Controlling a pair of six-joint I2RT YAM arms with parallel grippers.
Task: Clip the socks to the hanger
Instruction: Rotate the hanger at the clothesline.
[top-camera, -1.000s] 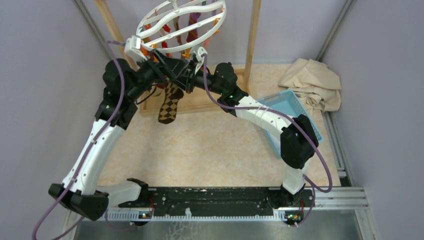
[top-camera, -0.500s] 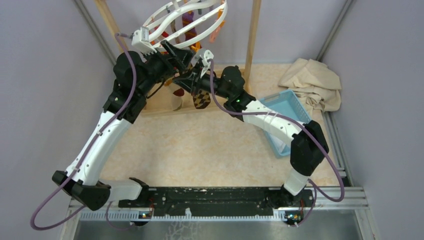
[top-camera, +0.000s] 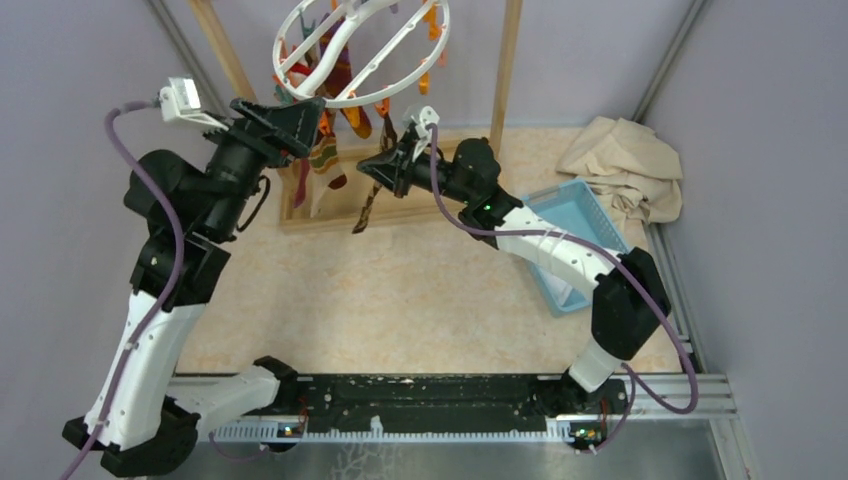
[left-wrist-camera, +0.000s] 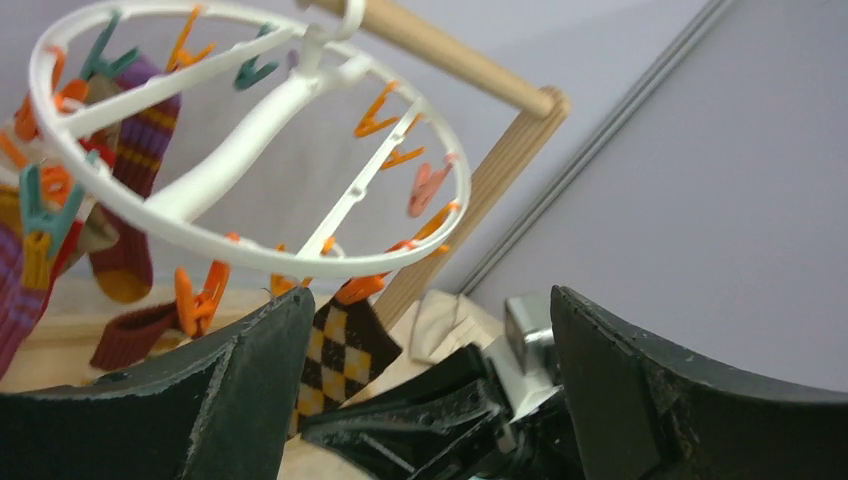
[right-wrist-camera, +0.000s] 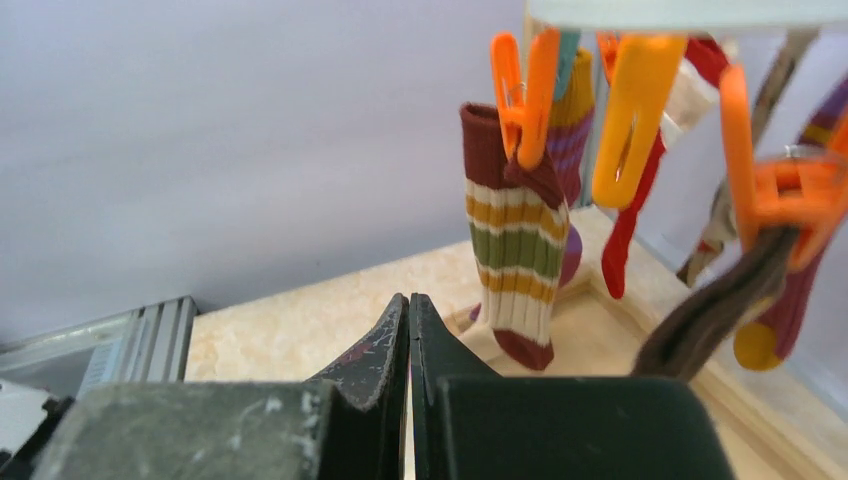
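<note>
Right gripper (right-wrist-camera: 408, 303): fingers pressed flat together, nothing between them. Left gripper (left-wrist-camera: 430, 300): fingers spread wide, gap holds nothing.

Hanger (top-camera: 345, 103) hangs from the wooden frame (top-camera: 510, 70), above and ahead of both sets of fingertips. In the left wrist view its ring is tilted and sits just over my left fingertips, not touching.

Socks, all on the ring:
- brown-diamond sock (left-wrist-camera: 338, 352) hangs from an orange peg (left-wrist-camera: 360, 289) on the near rim, seen through the gap between my left fingers and beyond them. From the right wrist it shows edge-on, up and to the right of my closed tips, apart from them.
- striped sock (right-wrist-camera: 515, 250) is straight ahead of the right tips and above them, clipped at the cuff, hanging straight down.
- purple-and-orange sock (right-wrist-camera: 578, 110) is right behind it, and the red sock (right-wrist-camera: 628, 235) is just to its right.

In the way: the right gripper's black body sits low between my left fingers in the left wrist view, just under the brown-diamond sock. From the top view the two grippers point at each other under the ring, apart. The left tips are close under the near-left rim, with pegs and cuffs crowding them.

Behind the right fingers, well apart on the table (top-camera: 400, 290): blue basket (top-camera: 575, 215), beige cloth (top-camera: 625, 165).
</note>
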